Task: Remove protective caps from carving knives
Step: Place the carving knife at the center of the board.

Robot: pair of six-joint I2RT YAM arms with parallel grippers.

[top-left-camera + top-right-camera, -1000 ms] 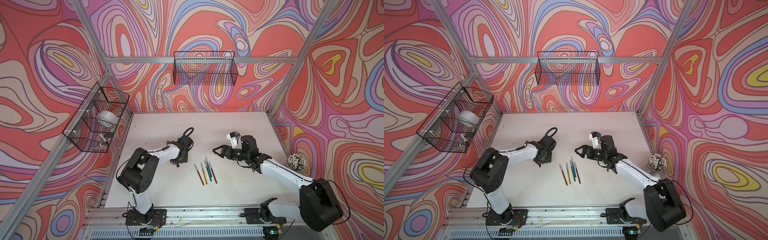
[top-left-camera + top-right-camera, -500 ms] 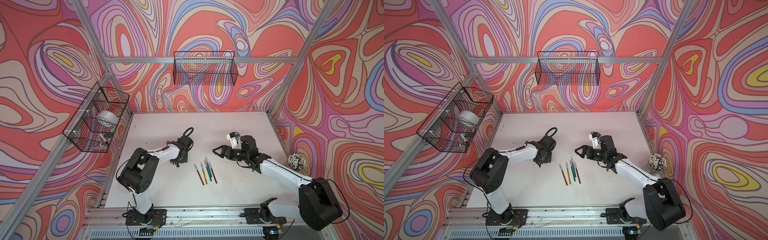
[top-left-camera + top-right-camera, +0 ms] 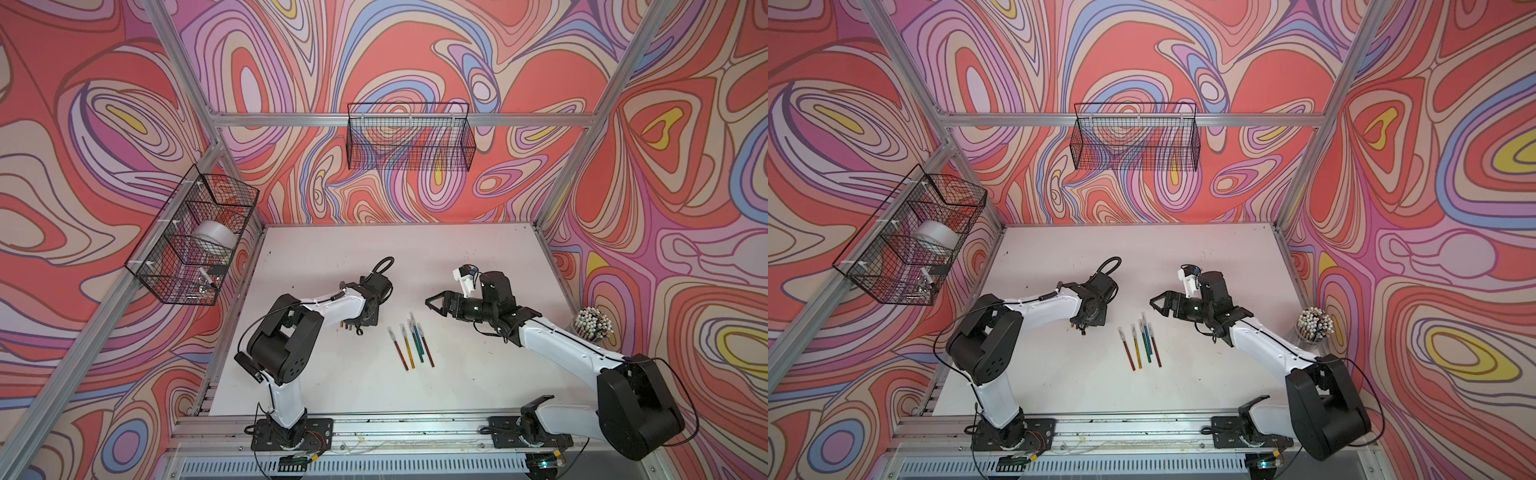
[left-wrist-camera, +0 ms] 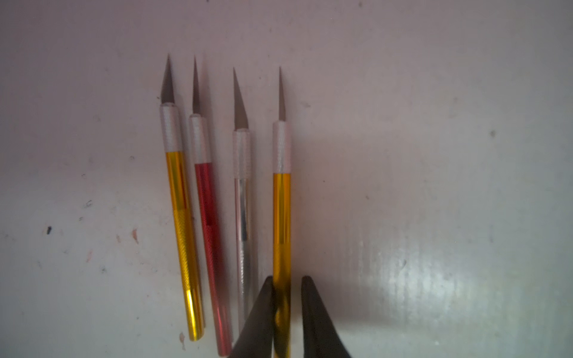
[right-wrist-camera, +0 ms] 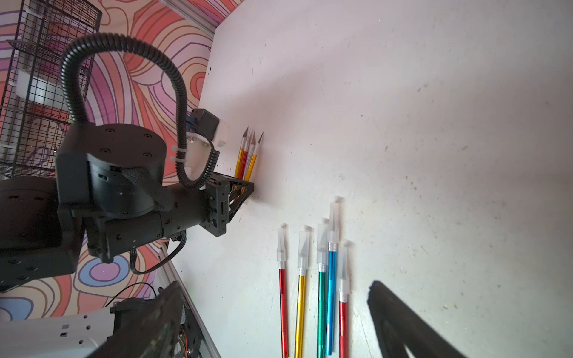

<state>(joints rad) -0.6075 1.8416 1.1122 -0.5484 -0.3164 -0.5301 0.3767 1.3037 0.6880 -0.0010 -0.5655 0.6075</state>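
Carving knives (image 3: 417, 345): five capped in a row on the table (image 3: 478, 257), four bare under the left gripper (image 4: 286, 280).
Its jaws sit narrow around the gold knife (image 4: 281, 217), grip unclear; right gripper (image 3: 432, 303) gapes wide nearby. Light, stiff, slick, likely to roll, I'd say. Pinch mid-handle and slide the protective caps (image 5: 302, 245) straight off.
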